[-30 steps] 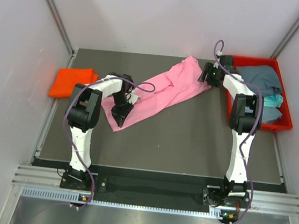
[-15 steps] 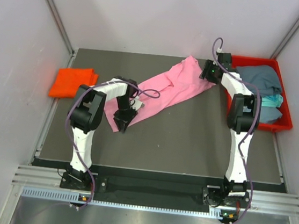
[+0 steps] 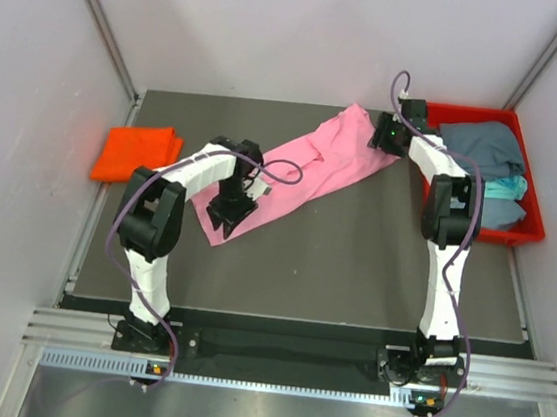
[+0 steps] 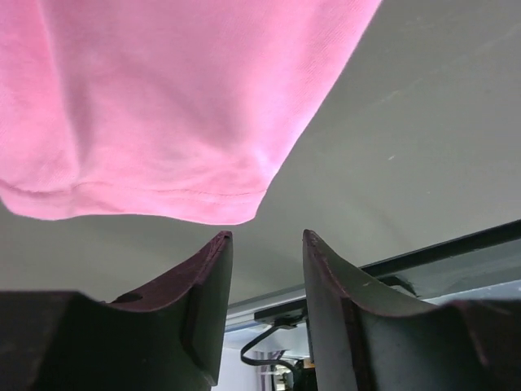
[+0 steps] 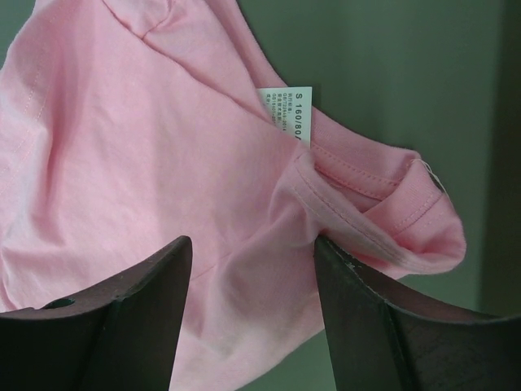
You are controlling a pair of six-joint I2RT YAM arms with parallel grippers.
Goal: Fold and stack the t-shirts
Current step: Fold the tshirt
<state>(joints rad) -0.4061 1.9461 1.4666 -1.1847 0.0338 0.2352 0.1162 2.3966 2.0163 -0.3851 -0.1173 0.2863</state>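
Observation:
A light pink t-shirt (image 3: 308, 172) lies stretched diagonally across the dark table, from near left to far right. My left gripper (image 3: 226, 213) is open over its near-left hem corner; in the left wrist view the hem (image 4: 163, 106) lies just beyond the empty jaws (image 4: 264, 240). My right gripper (image 3: 379, 139) is open over the shirt's far-right end; in the right wrist view the collar and size label (image 5: 350, 163) lie between and beyond the fingers (image 5: 252, 244). A folded orange t-shirt (image 3: 136, 151) lies at the far left. Grey-blue (image 3: 485, 144) and teal (image 3: 507, 186) shirts lie in the tray.
A red plastic tray (image 3: 531, 229) stands at the far right edge of the table. White walls close in on three sides. The table's metal front rail (image 3: 282, 350) runs along the near edge by the arm bases.
My left gripper has risen a little and partly opened over the pink shirt's near corner. My right gripper has edged a little farther back at the collar end. The shirt has hardly moved.

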